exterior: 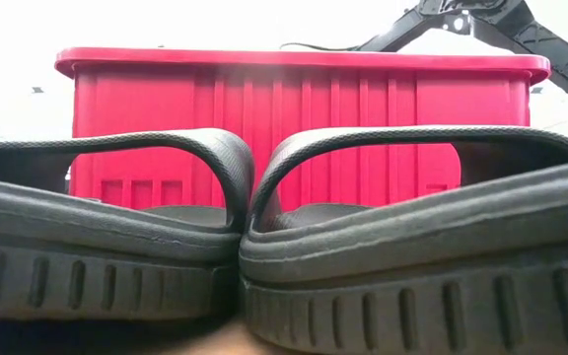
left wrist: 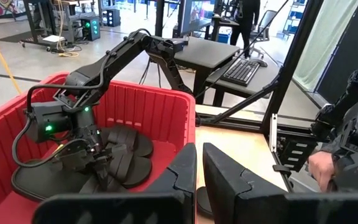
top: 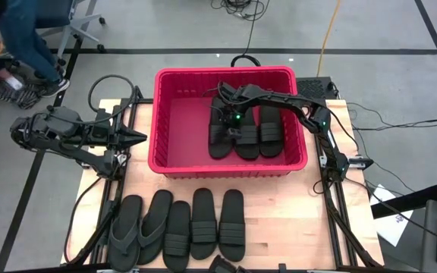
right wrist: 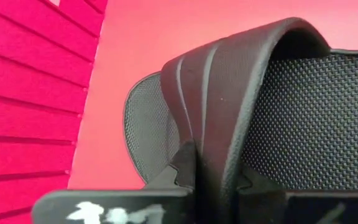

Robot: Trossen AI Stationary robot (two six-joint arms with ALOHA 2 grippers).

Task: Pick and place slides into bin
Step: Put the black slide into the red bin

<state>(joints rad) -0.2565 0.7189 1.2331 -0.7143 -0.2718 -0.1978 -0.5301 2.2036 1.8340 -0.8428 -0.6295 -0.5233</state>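
Placing is in hand: the right claw (top: 226, 125), pinched shut on a slide's (top: 222, 136) ribbed strap as only the right wrist view reveals, holds it low inside the bin (top: 169, 121) and needs next to release, while the left claw (top: 136, 138), shut and empty, waits beside the bin over the bench (top: 279, 212).

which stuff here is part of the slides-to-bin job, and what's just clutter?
Job:
- red ribbed plastic bin
- three black rubber slides in the bin
- five black rubber sandals in a row on the wooden table
- right gripper, fingers shut on a slide's strap
- left gripper, shut, waiting beside the bin

Clutter:
- yellow cable on the floor
- black keyboard on the desk behind
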